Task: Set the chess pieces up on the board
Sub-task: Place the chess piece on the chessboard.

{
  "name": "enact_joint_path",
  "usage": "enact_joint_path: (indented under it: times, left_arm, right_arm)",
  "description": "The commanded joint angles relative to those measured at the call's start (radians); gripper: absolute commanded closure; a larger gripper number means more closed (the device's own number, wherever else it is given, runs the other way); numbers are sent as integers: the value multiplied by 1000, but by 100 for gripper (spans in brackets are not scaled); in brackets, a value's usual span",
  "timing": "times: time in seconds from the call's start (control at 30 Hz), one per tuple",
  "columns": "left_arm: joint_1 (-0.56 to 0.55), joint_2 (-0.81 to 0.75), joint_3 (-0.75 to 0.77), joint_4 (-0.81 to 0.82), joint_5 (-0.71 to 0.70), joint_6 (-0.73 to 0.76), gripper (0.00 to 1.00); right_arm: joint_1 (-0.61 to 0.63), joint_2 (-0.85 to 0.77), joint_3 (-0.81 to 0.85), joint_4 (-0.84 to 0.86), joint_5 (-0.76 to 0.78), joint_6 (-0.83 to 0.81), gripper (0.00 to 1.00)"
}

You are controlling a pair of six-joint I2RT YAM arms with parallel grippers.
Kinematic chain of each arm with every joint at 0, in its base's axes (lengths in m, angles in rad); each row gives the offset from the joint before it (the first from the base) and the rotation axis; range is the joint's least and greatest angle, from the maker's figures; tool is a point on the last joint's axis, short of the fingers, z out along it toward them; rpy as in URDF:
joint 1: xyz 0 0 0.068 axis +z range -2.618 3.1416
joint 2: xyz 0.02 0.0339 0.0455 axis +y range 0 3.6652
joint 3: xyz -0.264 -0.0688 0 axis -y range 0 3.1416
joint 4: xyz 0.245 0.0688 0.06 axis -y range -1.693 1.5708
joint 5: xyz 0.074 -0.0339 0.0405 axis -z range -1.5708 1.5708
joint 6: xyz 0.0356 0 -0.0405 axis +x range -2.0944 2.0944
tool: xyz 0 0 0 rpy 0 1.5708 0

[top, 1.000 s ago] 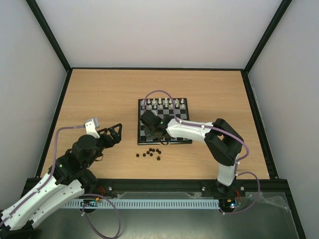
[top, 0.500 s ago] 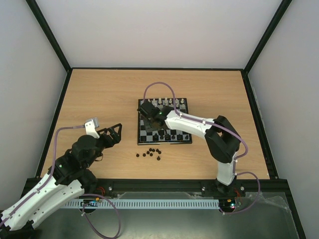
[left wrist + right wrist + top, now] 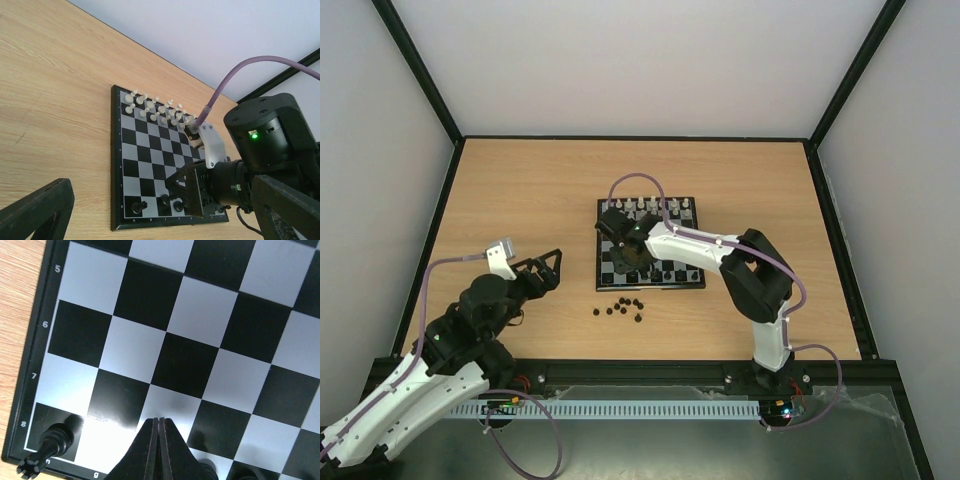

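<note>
A few chess pieces [image 3: 137, 205] stand on the board's [image 3: 145, 150] near row; about nine lie beside it on the counter [image 3: 520, 190]. Both empty: the right tool [image 3: 158, 421] pinched closed, the left tool [image 3: 548, 266] spread wide.

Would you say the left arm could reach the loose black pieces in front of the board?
Probably yes: the left gripper is open, and only bare table lies between it and the loose pieces.
</note>
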Motion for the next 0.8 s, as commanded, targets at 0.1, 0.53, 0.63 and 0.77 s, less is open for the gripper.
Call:
enact_joint_path:
  times: [0.1, 0.53, 0.63, 0.77]
  left_arm:
    - [-2, -11, -4, -16, -4, 3, 0]
    - [-1, -5, -5, -10, -4, 4, 1]
    - [-1, -5, -7, -8, -4, 3, 0]
    - [-2, -5, -8, -9, -4, 1, 1]
  right_arm:
    - [-9, 50, 26, -54, -22, -11, 96]
    - [-11, 39, 8, -48, -37, -10, 97]
    - [-11, 32, 4, -42, -46, -10, 97]
    - [-10, 27, -2, -38, -57, -10, 98]
